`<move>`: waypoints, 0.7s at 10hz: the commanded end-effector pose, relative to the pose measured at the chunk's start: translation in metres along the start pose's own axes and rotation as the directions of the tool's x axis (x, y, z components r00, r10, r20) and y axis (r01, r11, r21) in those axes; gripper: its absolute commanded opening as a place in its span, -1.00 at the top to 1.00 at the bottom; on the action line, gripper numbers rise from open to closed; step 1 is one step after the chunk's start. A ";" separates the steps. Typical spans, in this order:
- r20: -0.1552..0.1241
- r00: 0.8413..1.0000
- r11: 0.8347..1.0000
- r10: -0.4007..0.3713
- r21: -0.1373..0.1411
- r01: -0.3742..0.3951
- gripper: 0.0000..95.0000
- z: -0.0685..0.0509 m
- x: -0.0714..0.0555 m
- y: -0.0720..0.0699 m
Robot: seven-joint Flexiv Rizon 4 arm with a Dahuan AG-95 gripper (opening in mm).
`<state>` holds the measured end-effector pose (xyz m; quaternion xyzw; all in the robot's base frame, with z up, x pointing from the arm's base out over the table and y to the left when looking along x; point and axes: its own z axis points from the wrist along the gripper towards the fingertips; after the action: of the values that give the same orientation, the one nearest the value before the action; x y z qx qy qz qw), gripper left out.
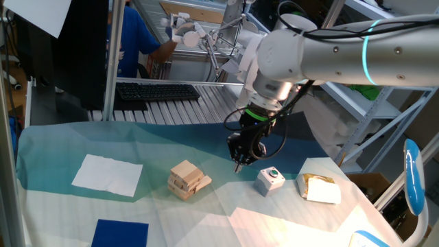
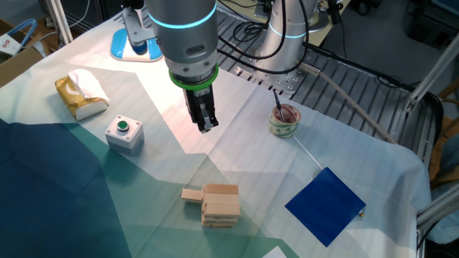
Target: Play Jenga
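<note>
Gripper [image 2: 206, 125], nearly closed and empty, hangs above table beyond Jenga stack [image 2: 219, 205]

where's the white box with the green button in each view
One fixed view: white button box right of centre, between the Jenga stack and the packet.
The other fixed view: box at left, packet beyond it.
Shared landmark: the Jenga stack.

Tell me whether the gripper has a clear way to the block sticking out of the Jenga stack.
Probably yes. The gripper hangs above the cloth, apart from the Jenga stack, with nothing between them. The protruding block sticks out on an open side, and the button box sits well aside.
</note>
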<state>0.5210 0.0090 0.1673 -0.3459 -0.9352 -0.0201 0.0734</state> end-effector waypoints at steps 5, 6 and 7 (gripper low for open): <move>0.006 0.994 0.994 0.108 -0.019 -0.108 1.00 0.007 -0.011 0.021; 0.003 0.994 0.993 0.113 -0.022 -0.113 1.00 0.007 -0.015 0.024; 0.005 0.993 0.993 0.116 -0.023 -0.116 1.00 0.007 -0.020 0.027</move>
<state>0.5551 0.0175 0.1563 -0.4017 -0.9129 -0.0259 0.0674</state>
